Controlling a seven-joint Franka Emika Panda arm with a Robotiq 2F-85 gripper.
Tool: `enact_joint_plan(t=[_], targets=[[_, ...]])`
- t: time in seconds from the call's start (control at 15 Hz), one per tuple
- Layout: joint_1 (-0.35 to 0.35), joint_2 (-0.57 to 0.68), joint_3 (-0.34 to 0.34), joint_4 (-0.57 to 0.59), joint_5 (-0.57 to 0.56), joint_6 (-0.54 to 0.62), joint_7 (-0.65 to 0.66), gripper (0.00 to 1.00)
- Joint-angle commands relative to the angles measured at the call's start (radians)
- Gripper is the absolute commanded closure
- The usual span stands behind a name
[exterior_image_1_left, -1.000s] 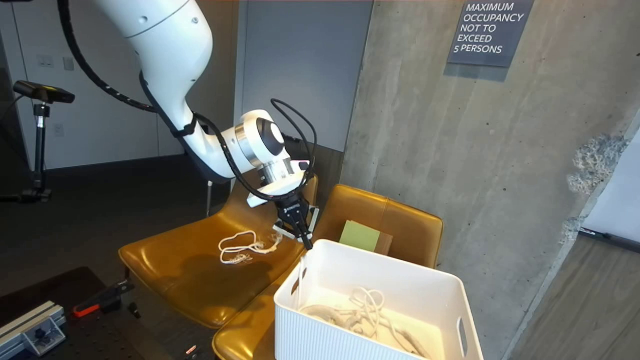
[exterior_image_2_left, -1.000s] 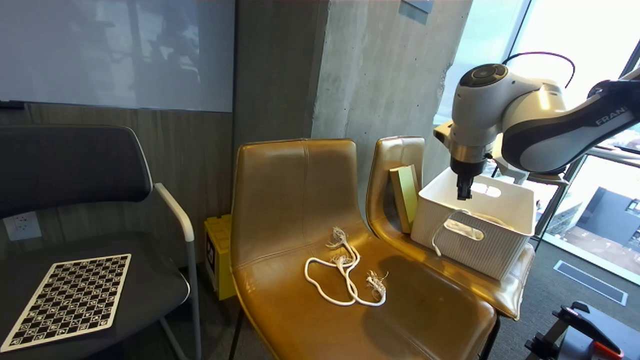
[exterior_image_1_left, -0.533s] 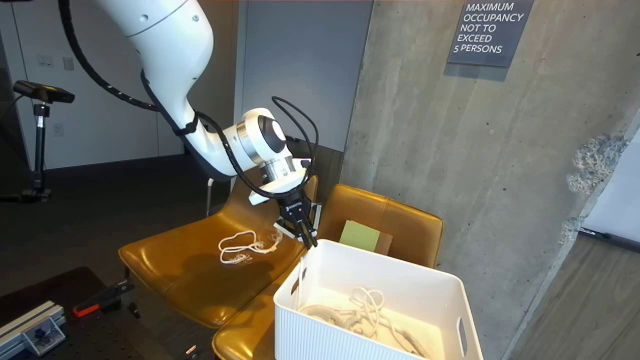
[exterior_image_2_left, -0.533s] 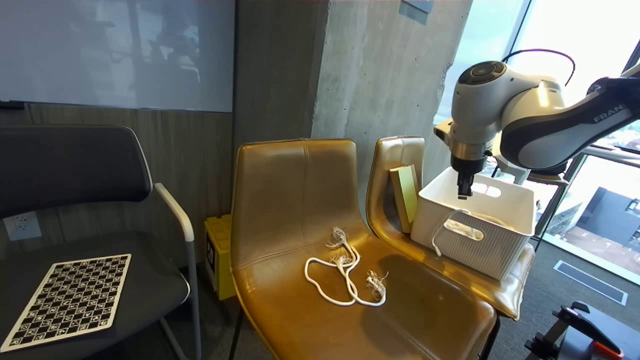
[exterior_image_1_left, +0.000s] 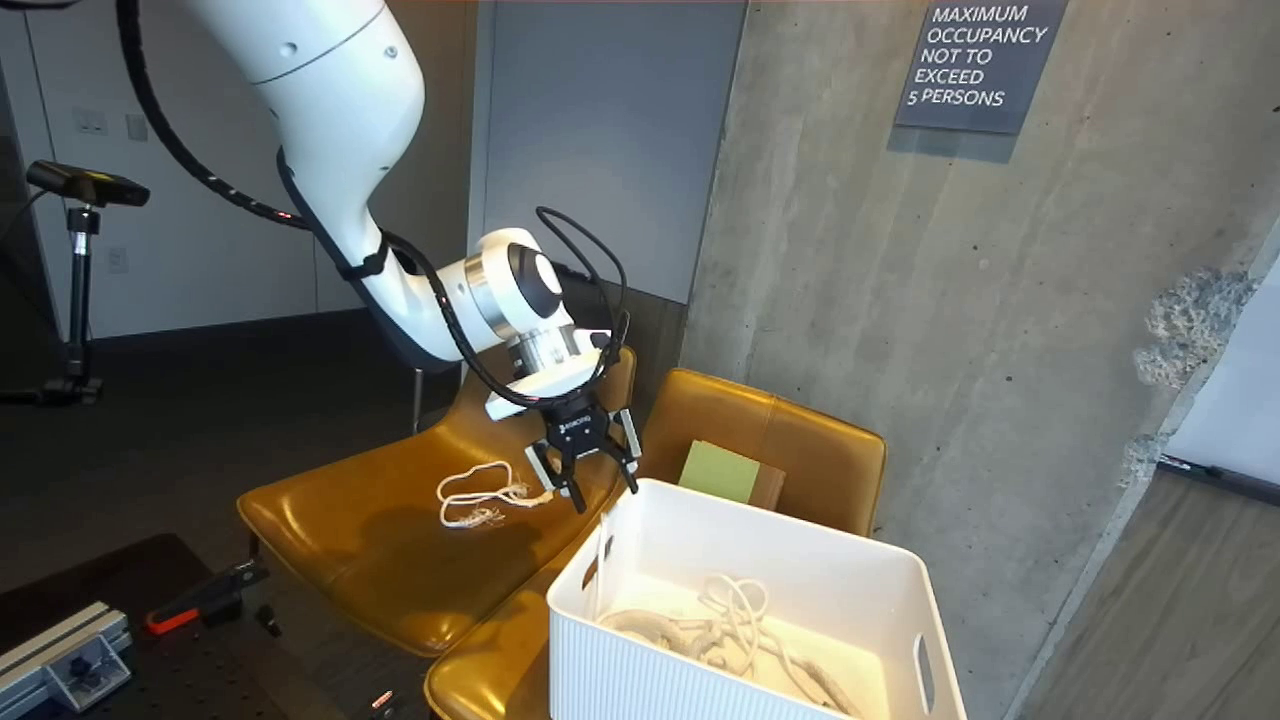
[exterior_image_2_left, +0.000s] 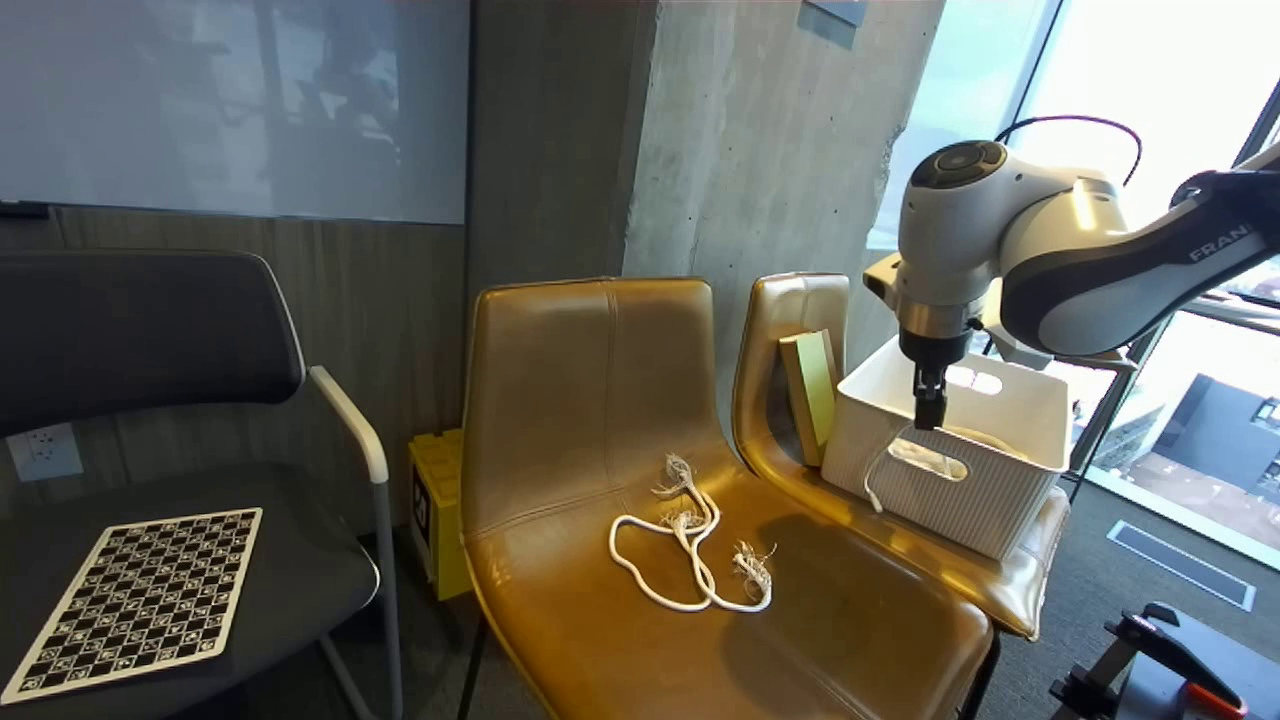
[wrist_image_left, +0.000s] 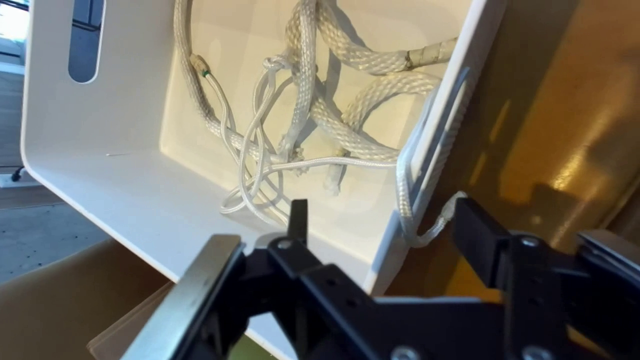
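Observation:
My gripper (wrist_image_left: 380, 202) stands open over the near rim of the white bin (exterior_image_1_left: 650, 650), with nothing clamped between its fingers. In the wrist view one finger lies over the inside of the bin and the opposite one over the seat outside it. A thin white rope (wrist_image_left: 407, 220) hangs over this rim between them, its end beside the outer fingertip; I cannot tell whether they touch. That rope also drapes by the handle hole in an exterior view (exterior_image_2_left: 873, 480). Thicker cream ropes (wrist_image_left: 345, 137) and thin looped cord (wrist_image_left: 255, 170) lie on the bin floor.
The bin stands on a tan leather chair (exterior_image_2_left: 1000, 600). A green-and-brown box (exterior_image_1_left: 720, 472) leans against its backrest. A frayed white rope (exterior_image_2_left: 690, 560) lies on the neighbouring tan chair (exterior_image_2_left: 600, 400). A black chair (exterior_image_2_left: 150, 330) holds a patterned board (exterior_image_2_left: 140, 600). A concrete wall (exterior_image_1_left: 900, 300) rises behind.
The jaws have gone from shut to spread wide. My gripper rose slightly, then came down to about rim height. Bin, ropes and box look unmoved.

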Motion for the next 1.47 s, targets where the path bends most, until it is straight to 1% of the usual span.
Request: enact_joint_plan(t=[0.0, 0.07, 0.13, 0.2, 0.27, 0.33, 0.47, 0.6, 0.8, 0.87, 1.0, 1.07, 1.27, 1.4], targets=[[0.005, 0.001, 0.011, -0.005, -0.002, -0.016, 0.017, 0.04], [0.005, 0.004, 0.013, -0.003, 0.0, -0.017, 0.016, 0.07], [0.004, 0.01, 0.014, 0.003, 0.002, -0.019, 0.013, 0.14], [0.003, 0.013, 0.016, 0.008, 0.006, -0.022, 0.009, 0.23], [-0.001, 0.02, 0.017, 0.016, 0.013, -0.024, 0.002, 0.3], [-0.005, 0.031, 0.017, 0.028, 0.021, -0.026, -0.003, 0.4], [-0.012, 0.048, 0.015, 0.047, 0.034, -0.029, -0.011, 0.57], [-0.02, 0.063, 0.013, 0.064, 0.047, -0.032, -0.017, 0.7], [-0.028, 0.08, 0.01, 0.081, 0.057, -0.033, -0.017, 0.94], [-0.027, 0.08, 0.01, 0.081, 0.061, -0.033, -0.014, 0.98], [-0.022, 0.079, 0.009, 0.083, 0.072, -0.037, -0.012, 1.0], [-0.02, 0.077, 0.008, 0.086, 0.072, -0.044, -0.008, 0.98], [-0.016, 0.072, 0.007, 0.089, 0.073, -0.06, -0.004, 0.98], [-0.012, 0.075, 0.007, 0.09, 0.07, -0.065, 0.0, 0.81]])
